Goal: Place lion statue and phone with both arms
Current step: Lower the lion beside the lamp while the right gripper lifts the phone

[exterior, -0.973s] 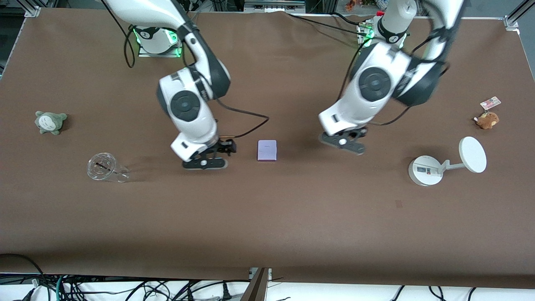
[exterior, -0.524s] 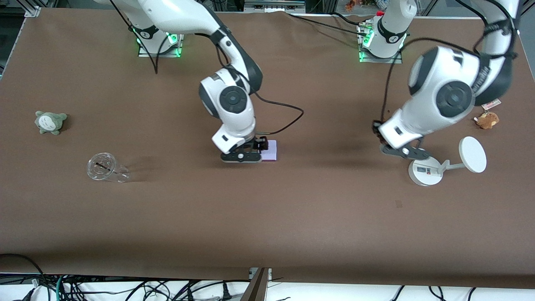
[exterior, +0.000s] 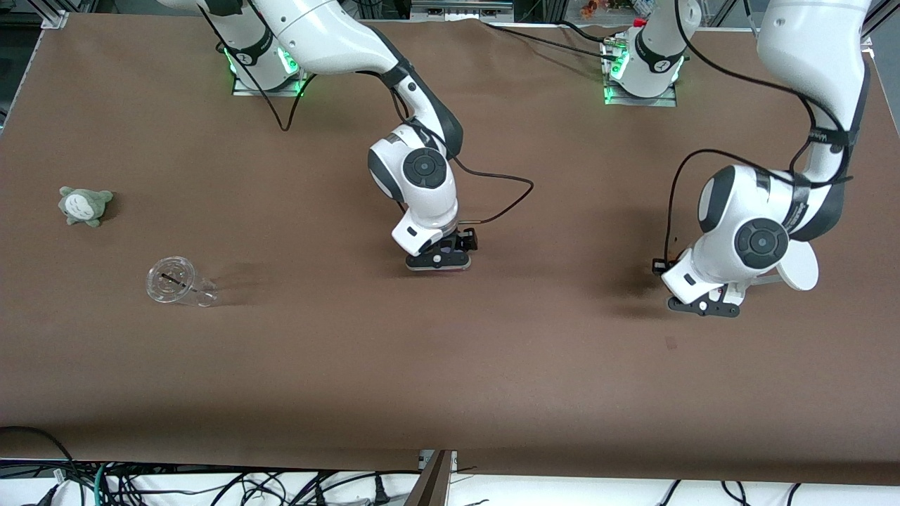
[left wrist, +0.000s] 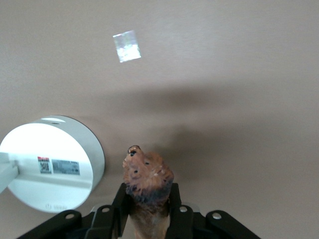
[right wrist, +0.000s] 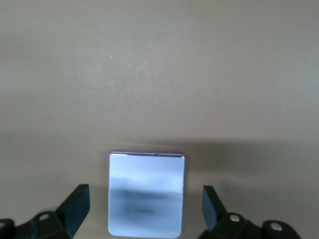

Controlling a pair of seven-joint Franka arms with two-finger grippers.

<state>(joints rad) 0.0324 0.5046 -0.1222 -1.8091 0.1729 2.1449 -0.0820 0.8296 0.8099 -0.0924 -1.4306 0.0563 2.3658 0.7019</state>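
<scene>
The phone (right wrist: 146,194), a pale lavender slab, lies flat on the brown table; in the front view my right gripper hides it. My right gripper (exterior: 437,261) is low over the phone and open, with one dark finger (right wrist: 75,205) on each side and a gap to both; it also shows in the right wrist view (right wrist: 144,211). My left gripper (exterior: 702,307) is shut on the reddish-brown lion statue (left wrist: 147,175), whose dark-maned head sticks out past the fingertips. It hangs low over the table beside the white stand's round base (left wrist: 50,164).
The white stand's disc (exterior: 801,270) shows past the left arm. A clear cup (exterior: 176,282) lies on its side and a grey-green plush (exterior: 84,205) sits toward the right arm's end. A small shiny square patch (left wrist: 126,46) is on the table.
My right gripper has moved from beside the phone to right over it. My left gripper has carried the lion toward the left arm's end and down beside the stand's base.
</scene>
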